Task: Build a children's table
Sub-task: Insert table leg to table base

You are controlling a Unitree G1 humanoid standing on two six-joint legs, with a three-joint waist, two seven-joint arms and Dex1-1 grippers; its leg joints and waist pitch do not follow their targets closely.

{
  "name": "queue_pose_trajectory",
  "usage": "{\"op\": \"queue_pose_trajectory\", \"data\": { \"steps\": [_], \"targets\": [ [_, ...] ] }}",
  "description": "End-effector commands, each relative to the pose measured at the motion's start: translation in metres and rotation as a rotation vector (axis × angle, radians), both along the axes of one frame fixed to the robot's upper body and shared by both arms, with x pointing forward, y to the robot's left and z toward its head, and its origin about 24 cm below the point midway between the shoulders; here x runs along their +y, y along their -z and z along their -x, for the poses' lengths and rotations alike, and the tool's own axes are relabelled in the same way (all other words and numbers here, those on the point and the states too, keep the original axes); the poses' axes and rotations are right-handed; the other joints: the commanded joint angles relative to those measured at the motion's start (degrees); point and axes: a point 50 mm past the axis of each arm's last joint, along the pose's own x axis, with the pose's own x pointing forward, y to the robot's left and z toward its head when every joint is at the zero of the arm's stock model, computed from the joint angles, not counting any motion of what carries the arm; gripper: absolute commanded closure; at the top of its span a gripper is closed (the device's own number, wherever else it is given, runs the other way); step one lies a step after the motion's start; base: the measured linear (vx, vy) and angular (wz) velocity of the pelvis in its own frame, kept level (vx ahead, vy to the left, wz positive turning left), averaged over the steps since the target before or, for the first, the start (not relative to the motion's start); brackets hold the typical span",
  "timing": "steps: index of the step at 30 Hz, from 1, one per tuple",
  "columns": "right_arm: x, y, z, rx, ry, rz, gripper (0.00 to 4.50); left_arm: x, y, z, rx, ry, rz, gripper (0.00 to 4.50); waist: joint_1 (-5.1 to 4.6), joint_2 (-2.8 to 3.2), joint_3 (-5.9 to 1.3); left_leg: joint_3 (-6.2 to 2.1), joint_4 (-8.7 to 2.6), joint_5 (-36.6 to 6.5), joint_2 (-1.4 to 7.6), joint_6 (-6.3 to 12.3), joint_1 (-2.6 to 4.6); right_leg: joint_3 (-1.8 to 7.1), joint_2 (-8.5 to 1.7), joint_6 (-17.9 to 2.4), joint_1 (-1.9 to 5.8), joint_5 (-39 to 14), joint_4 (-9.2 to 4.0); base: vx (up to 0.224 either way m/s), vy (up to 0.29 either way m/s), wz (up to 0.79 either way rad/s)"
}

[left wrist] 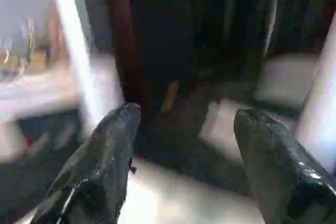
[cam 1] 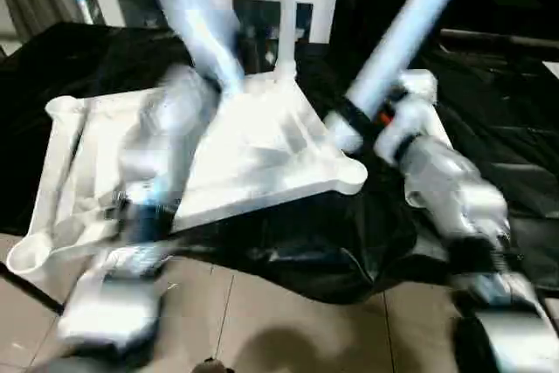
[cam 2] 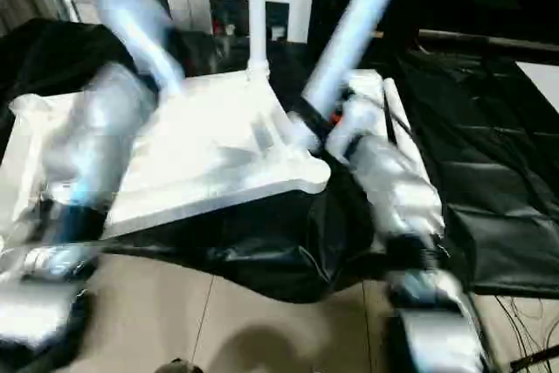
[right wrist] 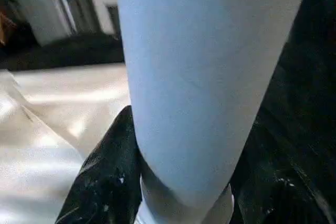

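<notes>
Looking down, you see the right tool (cam 1: 349,124) clenched around a white leg (cam 1: 410,28) beside the upturned tabletop (cam 1: 253,155), while the left tool (left wrist: 184,145) hangs released above it.

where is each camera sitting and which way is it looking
left eye view: on the head, looking forward and down at the tabletop on black cloth; both silver forearms show.
right eye view: beside it, same scene, slightly shifted.
left wrist view: along the left gripper, fingers apart, nothing between them.
right wrist view: along the right gripper, closed on a leg.
Shared: the head views and the right wrist view all show that leg and the tabletop.
</notes>
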Motion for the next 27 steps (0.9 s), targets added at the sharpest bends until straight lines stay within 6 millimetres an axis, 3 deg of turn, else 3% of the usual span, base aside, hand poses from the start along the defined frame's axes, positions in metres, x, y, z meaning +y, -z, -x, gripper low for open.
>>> {"op": "queue_pose_trajectory", "data": {
  "steps": [1,2,4,5,7,8,9,10,11,12,14,15,16,17,18,19,20,21,22,23,24,25,26,27],
  "targets": [
    [0.001,-0.005,0.004,-0.030,0.018,0.056,2.64,-0.004,0.018,0.000,-0.007,-0.036,-0.101,1.21,-0.22,0.19,-4.82,0.15,-3.21,-5.91,0.35,-0.55,0.85,1.84,-2.96,-5.74,3.65,-6.80,-3.33,0.000,0.000,0.00],
    [-0.002,-0.003,0.007,-0.042,0.053,0.109,2.64,0.002,0.025,0.002,0.022,-0.109,-0.049,1.21,-0.25,1.03,-5.03,0.09,-3.04,-5.33,0.40,-1.29,0.91,1.81,-3.04,-7.80,3.58,-3.43,-2.98,0.000,0.000,0.00],
    [-0.002,-0.002,0.008,-0.048,0.069,0.135,2.64,0.005,0.029,0.004,0.046,-0.144,-0.020,1.21,-0.33,0.50,-5.11,0.18,-2.90,-5.06,0.28,-1.27,0.74,1.77,-2.93,-10.39,3.80,0.39,-2.66,0.000,0.000,0.00],
    [-0.001,-0.003,0.014,-0.114,0.070,0.142,2.64,0.009,0.034,0.011,0.077,-0.189,0.078,1.21,-0.42,0.78,-5.04,0.25,-2.92,-6.77,0.24,-0.99,0.74,1.78,-3.07,-11.24,3.81,-0.89,-2.75,0.000,0.000,0.00],
    [-0.001,-0.002,0.024,-0.156,0.082,0.163,2.64,0.020,0.036,0.020,0.020,-0.273,0.129,1.21,-0.53,0.31,-4.58,0.41,-3.06,-9.00,0.41,-0.58,0.73,1.85,-3.24,-11.43,3.70,-3.54,-3.44,0.000,0.000,0.00],
    [-0.001,0.005,0.045,-0.159,0.098,0.150,2.64,0.038,0.049,0.041,0.002,-0.404,0.203,1.21,-0.85,-0.26,-4.33,0.52,-3.19,-10.71,0.35,0.38,0.70,1.84,-3.10,-10.34,3.72,-7.67,-3.94,0.000,0.000,0.00],
    [-0.001,0.005,0.045,-0.159,0.098,0.150,2.64,0.038,0.049,0.041,0.002,-0.404,0.203,1.21,-0.72,0.06,-4.45,0.21,-3.38,-10.08,0.77,0.42,0.68,1.92,-3.28,-10.03,4.11,-7.27,-3.58,0.000,0.000,0.00],
    [0.003,0.009,0.062,-0.161,0.082,0.104,2.64,0.050,0.059,0.058,-0.035,-0.490,0.192,1.21,-1.25,-0.42,-4.11,0.40,-3.60,-10.74,0.65,1.31,0.52,1.78,-2.95,-8.85,3.67,-9.41,-4.23,0.000,0.000,0.00],
    [0.006,0.013,0.077,-0.162,0.059,0.088,2.64,0.056,0.069,0.075,-0.048,-0.533,0.181,1.21,-1.37,-0.36,-4.55,0.23,-3.43,-10.06,0.79,1.96,0.45,1.94,-3.11,-7.81,3.95,-9.17,-4.05,0.000,0.000,0.00],
    [0.007,0.020,0.086,-0.154,0.060,0.092,2.64,0.059,0.074,0.087,-0.053,-0.554,0.165,1.21,-1.68,-1.04,-4.26,0.32,-3.58,-10.22,0.85,2.34,0.15,1.92,-2.96,-7.11,3.75,-9.74,-4.32,0.000,0.000,0.00],
    [0.004,0.026,0.091,-0.134,0.082,0.095,2.64,0.059,0.078,0.097,-0.040,-0.562,0.156,1.21,-1.98,-0.40,-3.97,0.38,-3.80,-16.33,0.81,1.70,1.03,1.82,-2.76,-5.13,2.49,-20.24,-5.43,0.000,0.000,0.00],
    [0.003,0.028,0.092,-0.128,0.091,0.088,2.64,0.060,0.079,0.099,-0.026,-0.566,0.163,1.21,-2.08,-0.43,-3.81,0.33,-3.86,-17.91,0.75,1.42,1.10,1.76,-2.61,-4.59,2.22,-22.67,-5.69,0.000,0.000,0.00],
    [0.002,0.029,0.091,-0.122,0.110,0.077,2.64,0.062,0.079,0.102,-0.017,-0.588,0.174,1.21,-2.09,-0.27,-3.17,0.21,-4.03,-23.73,0.70,0.51,2.08,1.47,-2.44,-2.70,1.46,-30.49,-6.52,-0.076,0.005,0.04],
    [0.001,0.029,0.091,-0.121,0.124,0.068,2.64,0.064,0.080,0.103,-0.009,-0.605,0.178,1.21,-2.57,-0.33,-2.31,-0.16,-3.81,-31.13,0.42,-0.69,3.60,0.65,-2.23,-0.05,0.51,-40.00,-7.89,-0.076,0.005,0.04],
    [-0.001,0.029,0.090,-0.120,0.131,0.052,2.64,0.063,0.079,0.104,-0.007,-0.614,0.180,1.21,-2.80,-0.31,-1.93,-0.43,-3.45,-34.37,0.13,-1.18,4.46,-0.14,-1.96,1.40,0.13,-44.04,-8.84,-0.096,0.010,-0.01],
    [-0.002,0.029,0.090,-0.119,0.130,0.038,2.64,0.061,0.078,0.104,-0.010,-0.613,0.178,1.21,-3.95,0.28,-0.66,-0.97,-2.95,-41.86,-0.08,-1.28,7.09,-3.63,-0.24,3.84,-0.63,-48.78,-11.82,-0.095,0.004,-0.08],
    [-0.003,0.027,0.091,-0.128,0.125,0.049,2.64,0.057,0.077,0.106,-0.010,-0.603,0.171,1.21,-5.06,1.48,0.44,-1.74,-5.42,-50.40,1.58,-0.76,7.27,-8.24,1.88,3.33,1.70,-41.81,-11.04,-0.095,0.004,-0.08],
    [-0.004,0.027,0.091,-0.129,0.124,0.050,2.64,0.057,0.077,0.106,-0.010,-0.601,0.171,1.21,-3.12,3.17,0.13,-1.67,-10.81,-56.02,4.19,-0.86,0.93,-6.08,0.04,-0.15,8.53,-28.75,2.62,0.026,0.047,-0.24],
    [-0.001,0.026,0.096,-0.126,0.106,0.041,2.64,0.055,0.075,0.110,-0.020,-0.585,0.159,1.21,-0.36,3.34,-0.37,1.66,-11.34,-58.29,1.83,-2.32,-1.56,-6.14,0.40,-1.66,10.73,-16.76,6.20,0.040,-0.002,-0.20],
    [0.000,0.026,0.096,-0.125,0.104,0.039,2.64,0.054,0.074,0.110,-0.021,-0.583,0.158,1.21,-0.69,1.16,-1.59,1.16,-8.71,-49.08,3.51,0.19,1.85,0.62,-2.32,0.34,9.74,-30.71,6.11,0.040,-0.002,-0.20],
    [0.000,0.026,0.097,-0.124,0.100,0.034,2.64,0.054,0.074,0.111,-0.023,-0.581,0.155,1.21,-1.99,-2.20,-1.22,0.83,-3.24,-41.90,1.50,-0.61,4.82,1.97,-4.19,2.52,6.11,-49.97,-1.28,0.016,-0.084,-0.14],
    [0.007,0.029,0.102,-0.112,0.065,0.012,2.64,0.056,0.077,0.112,-0.010,-0.580,0.157,1.21,-1.73,-2.85,0.75,0.09,8.16,-18.99,-2.04,3.26,4.40,4.58,-9.75,-1.10,3.34,-71.94,-10.90,0.110,-0.005,-0.27],
    [0.007,0.029,0.102,-0.112,0.065,0.012,2.64,0.056,0.077,0.112,-0.010,-0.580,0.157,1.21,-0.52,-1.60,0.01,-3.06,6.21,-11.11,-1.32,4.68,-1.70,6.27,-11.32,-4.18,10.34,-61.59,-8.79,0.110,-0.005,-0.27],
    [0.010,0.030,0.103,-0.108,0.051,0.023,2.64,0.057,0.079,0.113,0.000,-0.582,0.148,1.21,-0.08,-0.77,-0.27,-3.21,4.01,-11.78,-0.75,4.36,-0.77,5.38,-9.89,-5.26,9.91,-55.55,-8.14,0.076,0.040,-0.01]
  ]
}}
